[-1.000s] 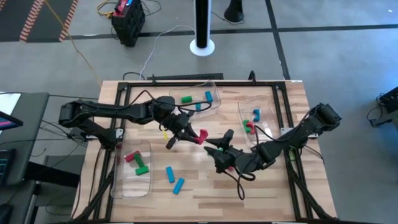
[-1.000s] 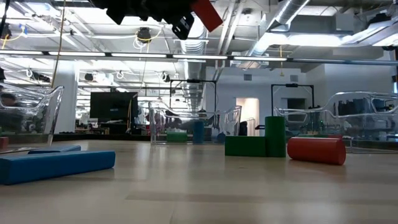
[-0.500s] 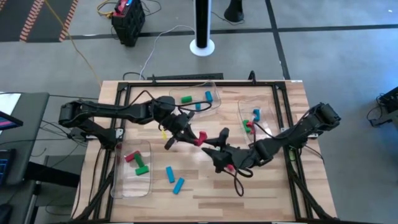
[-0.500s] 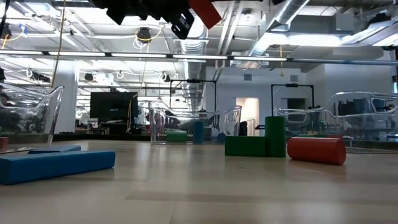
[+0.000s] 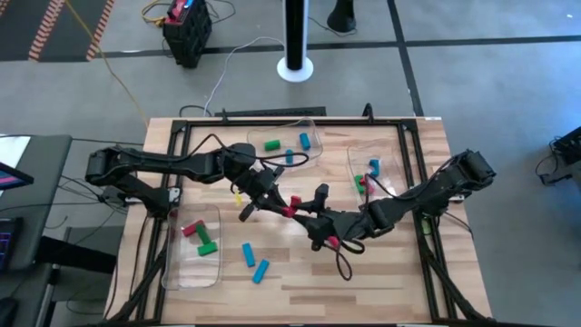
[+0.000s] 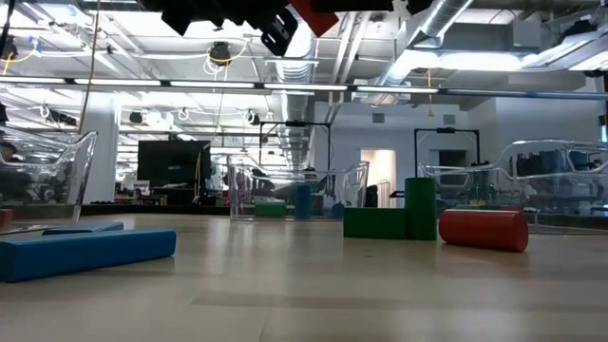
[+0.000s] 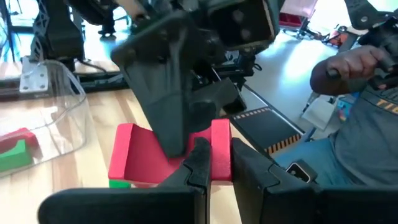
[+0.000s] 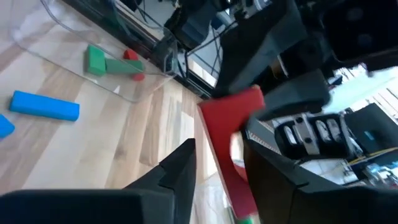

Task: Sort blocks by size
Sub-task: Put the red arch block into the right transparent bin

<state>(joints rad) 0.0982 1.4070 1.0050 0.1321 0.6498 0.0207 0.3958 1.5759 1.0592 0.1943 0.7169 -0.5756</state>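
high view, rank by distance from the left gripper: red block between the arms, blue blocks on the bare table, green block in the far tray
From the left gripper:
1. Red block, held in its jaws at table centre.
2. Blue blocks, on bare wood towards the near edge.
3. Green block, in the far tray.

Even bright overhead light, glaring ceiling strips in the low view, blurred wrist-view foregrounds.
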